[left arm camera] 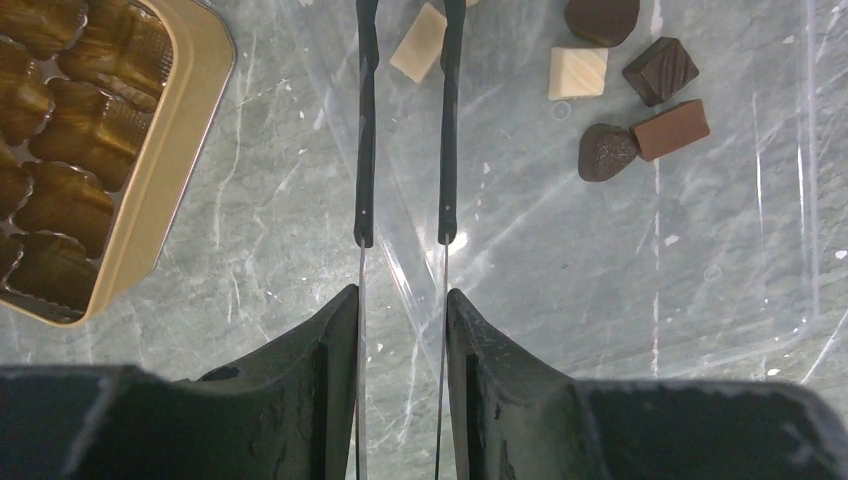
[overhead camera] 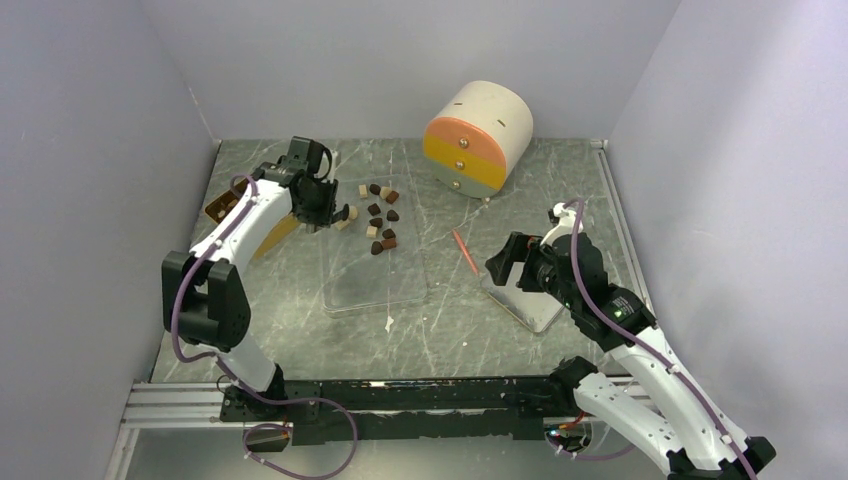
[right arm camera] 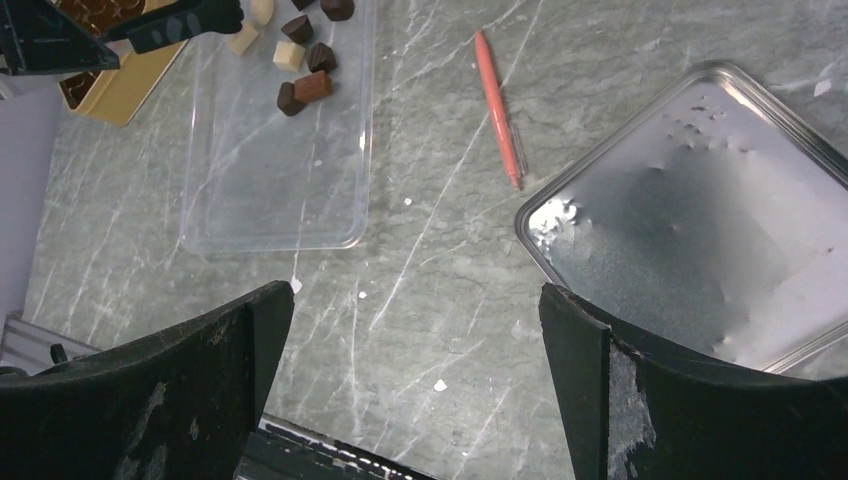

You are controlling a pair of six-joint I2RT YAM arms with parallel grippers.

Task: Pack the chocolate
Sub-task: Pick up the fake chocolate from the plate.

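Several chocolate pieces (overhead camera: 380,215), dark, mid-brown and cream, lie on the far end of a clear plastic tray (overhead camera: 375,275). My left gripper (overhead camera: 322,205) hangs over the tray's far left corner, its fingers closed on a thin pair of tweezers (left arm camera: 365,150). The tweezer arms stand slightly apart and point at a cream piece (left arm camera: 418,42). A dark dome (left arm camera: 606,152) and a mid-brown block (left arm camera: 671,129) lie to the right. The golden compartmented tray (left arm camera: 190,130) sits to the left. My right gripper (overhead camera: 505,262) is open and empty above the table (right arm camera: 415,300).
A shallow metal tin (right arm camera: 700,220) lies under my right gripper. A thin orange-red stick (right arm camera: 497,105) lies between it and the clear tray (right arm camera: 270,170). A cream, orange and yellow cylinder (overhead camera: 478,138) stands at the back. Grey walls enclose the table.
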